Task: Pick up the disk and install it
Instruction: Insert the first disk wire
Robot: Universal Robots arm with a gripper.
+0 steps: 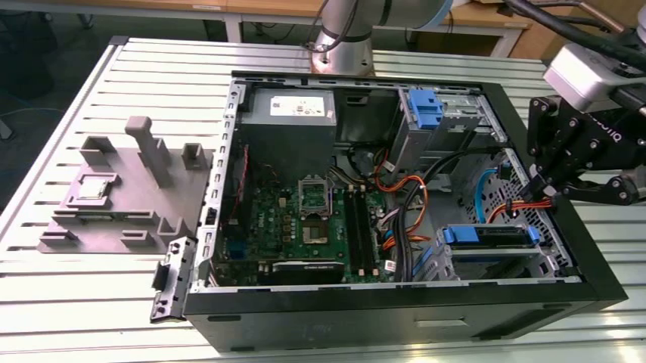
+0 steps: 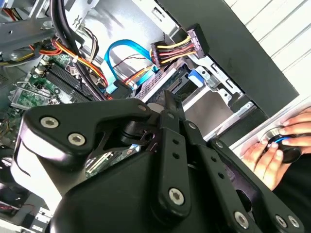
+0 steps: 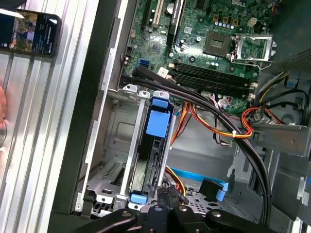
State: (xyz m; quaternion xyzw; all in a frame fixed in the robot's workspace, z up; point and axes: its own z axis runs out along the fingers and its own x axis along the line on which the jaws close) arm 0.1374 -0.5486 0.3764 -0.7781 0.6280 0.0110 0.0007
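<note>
The disk (image 1: 488, 236) sits in the drive cage at the near corner of the open computer case (image 1: 404, 318), on the exterior view's right, and its blue carrier frames it. In the first wrist view the disk (image 3: 158, 127) stands on edge between the cage's metal rails. My black gripper (image 1: 546, 186) hangs over the case's edge on the exterior view's right, above and behind the disk. Its fingers look shut with nothing between them. The gripper's tips (image 3: 170, 196) point at the disk's end, a short way off. The gripper (image 2: 167, 99) also appears in the second wrist view.
A second blue carrier (image 1: 429, 106) stands in the far bay. Black, orange and blue cables (image 1: 404, 219) cross between the motherboard (image 1: 302, 219) and the cage. A grey fixture (image 1: 121, 189) lies on the slatted table. A person's hand (image 2: 272, 150) rests beside the case, and a phone (image 3: 29, 31) lies nearby.
</note>
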